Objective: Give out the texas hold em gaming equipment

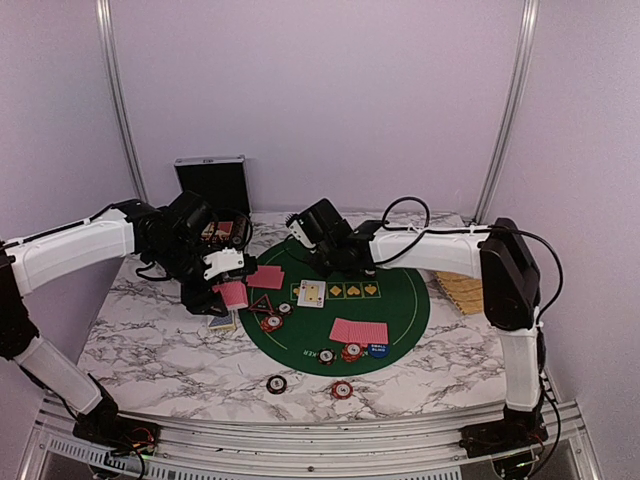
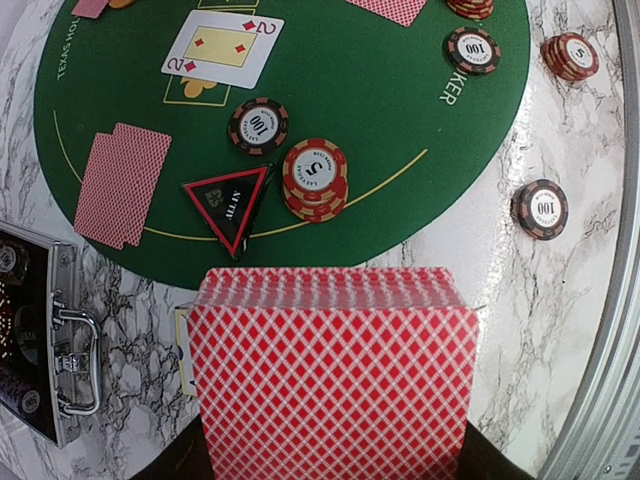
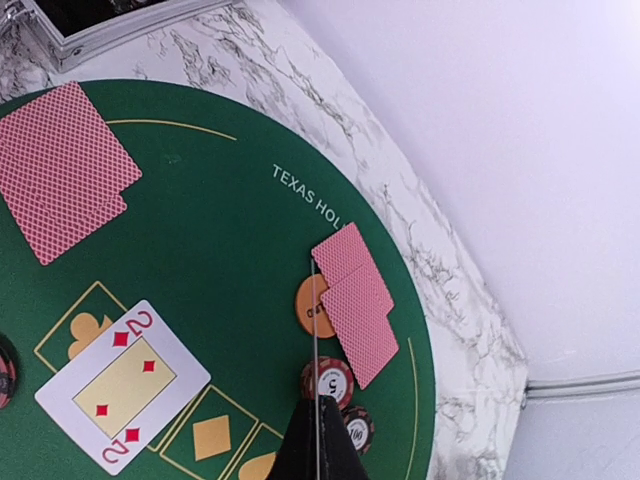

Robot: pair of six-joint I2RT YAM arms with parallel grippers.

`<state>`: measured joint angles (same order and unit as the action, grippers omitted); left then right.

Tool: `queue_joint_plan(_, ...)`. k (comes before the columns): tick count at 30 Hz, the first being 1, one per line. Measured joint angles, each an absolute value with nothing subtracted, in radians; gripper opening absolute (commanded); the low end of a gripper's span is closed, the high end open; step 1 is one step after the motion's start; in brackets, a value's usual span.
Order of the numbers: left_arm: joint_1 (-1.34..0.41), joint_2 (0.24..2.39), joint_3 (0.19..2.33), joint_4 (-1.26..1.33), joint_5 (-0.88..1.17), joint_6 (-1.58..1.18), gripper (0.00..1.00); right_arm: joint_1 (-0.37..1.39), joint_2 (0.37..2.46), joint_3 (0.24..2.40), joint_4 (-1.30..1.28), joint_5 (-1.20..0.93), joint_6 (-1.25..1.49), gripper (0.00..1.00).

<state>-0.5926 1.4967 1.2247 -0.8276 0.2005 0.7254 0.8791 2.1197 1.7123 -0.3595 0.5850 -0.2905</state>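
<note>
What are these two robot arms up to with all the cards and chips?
They are setting out a poker game on a round green mat. The left gripper holds the deck of red-backed cards just off the mat's edge. The right gripper pinches what looks like a single card, seen edge-on, above the mat. On the mat lie a face-up two of diamonds, face-down pairs and chip stacks.

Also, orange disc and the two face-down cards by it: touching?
Touching. Right wrist view: the two face-down cards overlap the orange disc, covering its right side.
</note>
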Motion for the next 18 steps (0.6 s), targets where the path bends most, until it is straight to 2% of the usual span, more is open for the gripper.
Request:
queue_joint_plan(9,-0.589,1.476,1.214,-0.827,0.200,0.726,0.00,0.896,2.241,1.678,-0.208,0.686,-0.495,0.00)
queue_joint_plan(15,-0.586,1.475,1.214,-0.827,0.200,0.726,0.00,0.902,2.295,1.678,-0.212,0.675,-0.528,0.06)
queue_joint_plan(18,-0.585,1.475,1.214,-0.827,0.200,0.726,0.00,0.906,2.295,1.678,-0.218,0.649,-0.521,0.13)
